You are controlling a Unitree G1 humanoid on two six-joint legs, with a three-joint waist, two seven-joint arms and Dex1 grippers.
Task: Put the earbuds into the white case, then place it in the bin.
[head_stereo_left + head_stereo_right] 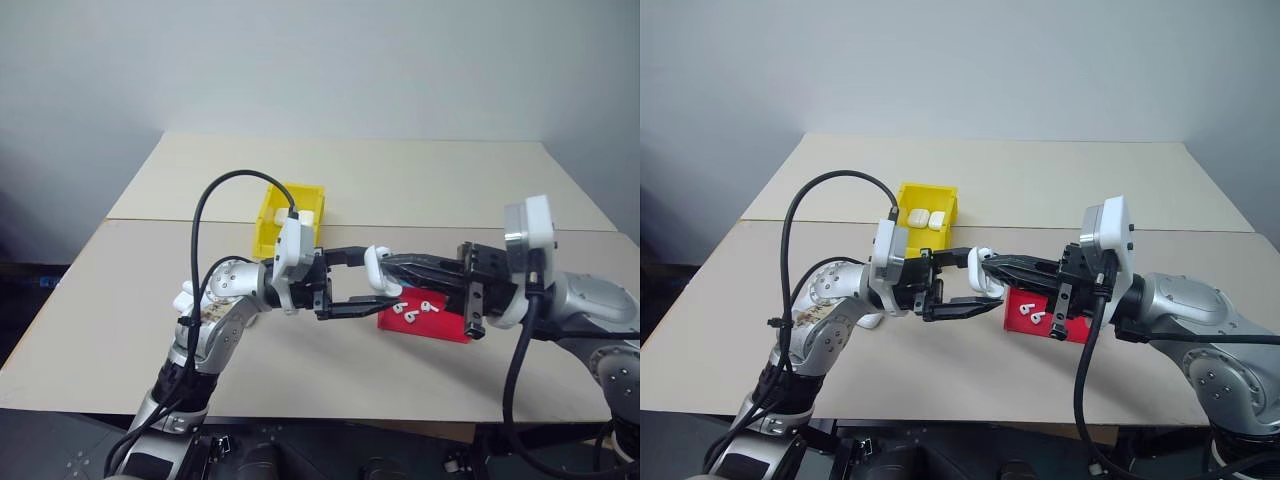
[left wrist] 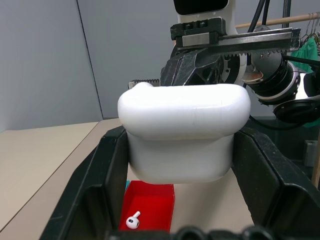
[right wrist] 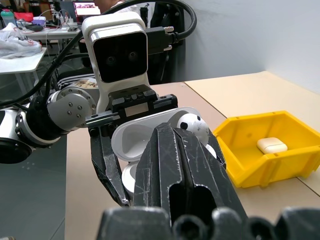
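Observation:
My left gripper point(image 1: 372, 278) is shut on the white case point(image 2: 185, 130) and holds it above the table, with its lid point(image 3: 145, 131) flipped open. My right gripper point(image 3: 175, 135) is shut and empty by one of the earbuds point(image 3: 193, 125), with its tips right at the open case. More earbuds point(image 1: 410, 315) lie in the red tray point(image 1: 445, 328) below the grippers. The yellow bin point(image 1: 908, 194) stands behind my left gripper with two closed white cases point(image 1: 928, 216) inside.
The tan table point(image 1: 420, 180) stretches far behind the bin, with a seam across it. A black cable point(image 1: 205, 210) loops over my left arm. A teal edge point(image 2: 127, 186) peeks out beside the red tray.

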